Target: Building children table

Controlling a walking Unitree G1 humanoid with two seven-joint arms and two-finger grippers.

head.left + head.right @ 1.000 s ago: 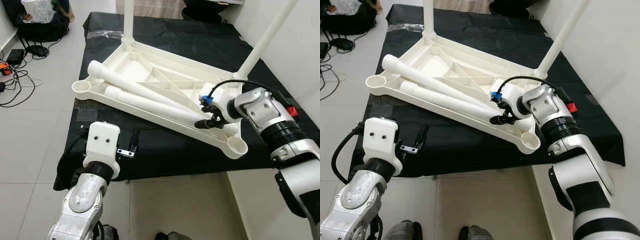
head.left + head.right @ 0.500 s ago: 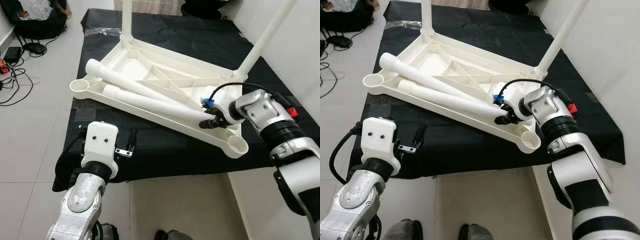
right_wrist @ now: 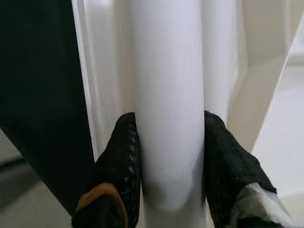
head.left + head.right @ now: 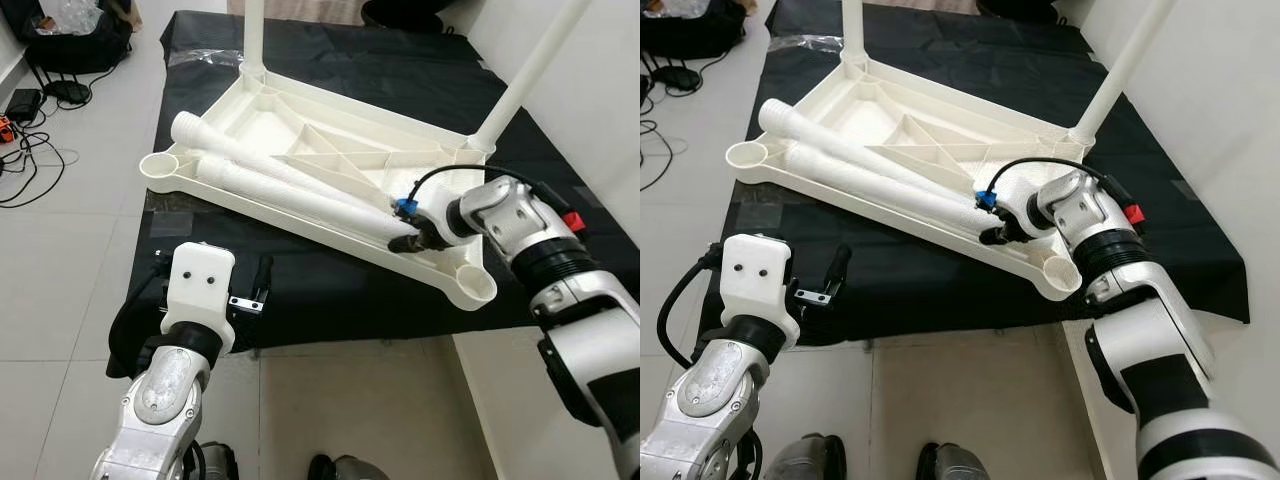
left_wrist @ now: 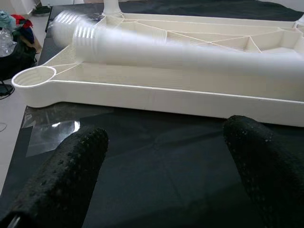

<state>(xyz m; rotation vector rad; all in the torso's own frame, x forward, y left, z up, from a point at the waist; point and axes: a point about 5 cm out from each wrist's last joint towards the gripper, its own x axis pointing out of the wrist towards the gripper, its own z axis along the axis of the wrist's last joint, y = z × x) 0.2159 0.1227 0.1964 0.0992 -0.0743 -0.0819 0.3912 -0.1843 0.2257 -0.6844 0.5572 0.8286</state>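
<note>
White plastic table frame lies upside down on the black-covered tabletop so its sockets face up, the right pincer clamps a loose leg near the front-right corner socket, probably to seat it, while the left pincer hangs open at the front edge.

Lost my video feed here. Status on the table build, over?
Right gripper shut on loose leg lying in upturned tabletop. Left gripper open, short of the tabletop. Two legs fitted, second loose leg alongside.
</note>
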